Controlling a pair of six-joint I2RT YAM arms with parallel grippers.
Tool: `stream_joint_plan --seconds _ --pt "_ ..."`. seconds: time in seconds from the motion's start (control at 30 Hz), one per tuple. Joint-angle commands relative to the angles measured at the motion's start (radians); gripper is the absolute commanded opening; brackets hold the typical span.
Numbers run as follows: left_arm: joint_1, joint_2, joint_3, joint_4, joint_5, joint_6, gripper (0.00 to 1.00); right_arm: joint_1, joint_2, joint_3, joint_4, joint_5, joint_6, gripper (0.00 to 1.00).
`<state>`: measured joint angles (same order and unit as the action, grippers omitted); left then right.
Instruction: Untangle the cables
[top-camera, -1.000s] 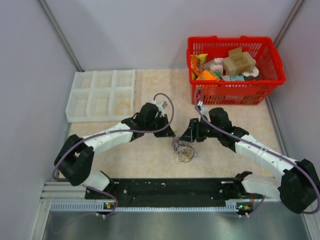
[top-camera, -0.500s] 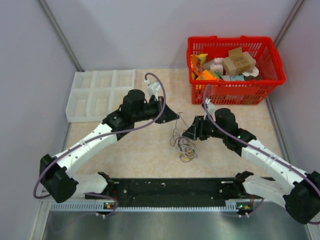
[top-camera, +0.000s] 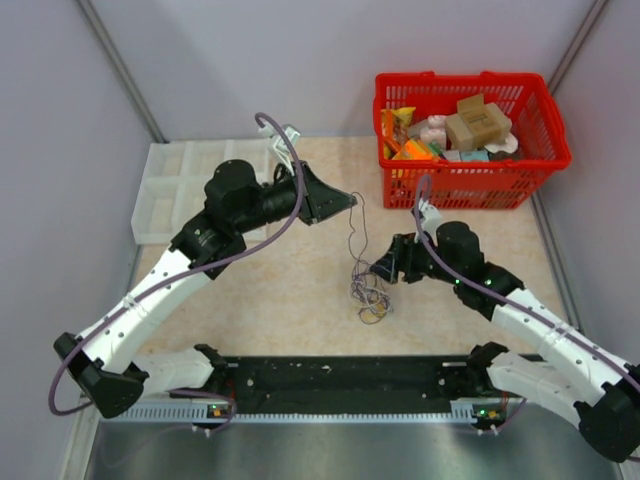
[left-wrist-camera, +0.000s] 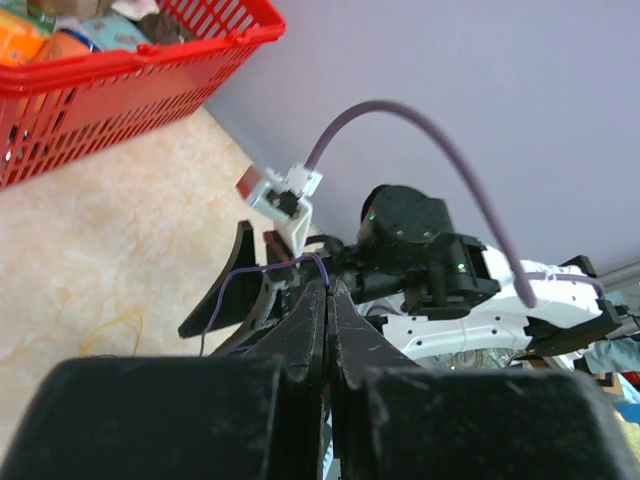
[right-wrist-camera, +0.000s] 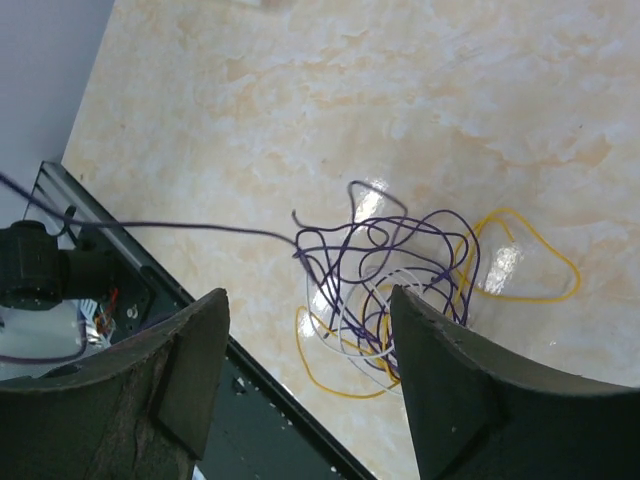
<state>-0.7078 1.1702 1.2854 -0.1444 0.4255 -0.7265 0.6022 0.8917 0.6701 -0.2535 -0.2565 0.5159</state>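
The cables lie as a small tangle (top-camera: 369, 297) of purple, yellow and whitish wires on the table's middle front. My left gripper (top-camera: 350, 200) is raised behind it and shut on one purple strand (top-camera: 352, 235), which runs down into the tangle. In the left wrist view the jaws (left-wrist-camera: 328, 290) pinch that purple strand (left-wrist-camera: 240, 275) at their tips. My right gripper (top-camera: 379, 270) is open, just right of and above the tangle. In the right wrist view its fingers (right-wrist-camera: 308, 300) straddle the tangle (right-wrist-camera: 400, 270) without touching it; the pulled purple strand (right-wrist-camera: 180, 226) leads off left.
A red basket (top-camera: 470, 190) full of items stands at the back right. A white compartment tray (top-camera: 200, 190) sits at the back left. The black base rail (top-camera: 340, 375) runs along the near edge, close to the tangle.
My left gripper has risen, drawing a purple strand up out of the tangle. My right gripper has shifted slightly right and stays by the tangle.
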Motion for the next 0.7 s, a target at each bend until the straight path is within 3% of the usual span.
stream_joint_plan --seconds 0.0,0.37,0.67 --pt "-0.002 -0.015 0.075 0.006 -0.017 0.019 0.0 0.013 0.023 0.008 0.072 -0.09 -0.051 0.66" --pt "-0.002 -0.027 0.178 -0.064 -0.082 0.09 0.0 0.056 0.076 -0.076 0.233 -0.104 -0.014 0.58" --pt "-0.001 -0.032 0.265 -0.09 -0.113 0.116 0.0 0.111 0.188 -0.102 0.293 0.063 0.074 0.53"
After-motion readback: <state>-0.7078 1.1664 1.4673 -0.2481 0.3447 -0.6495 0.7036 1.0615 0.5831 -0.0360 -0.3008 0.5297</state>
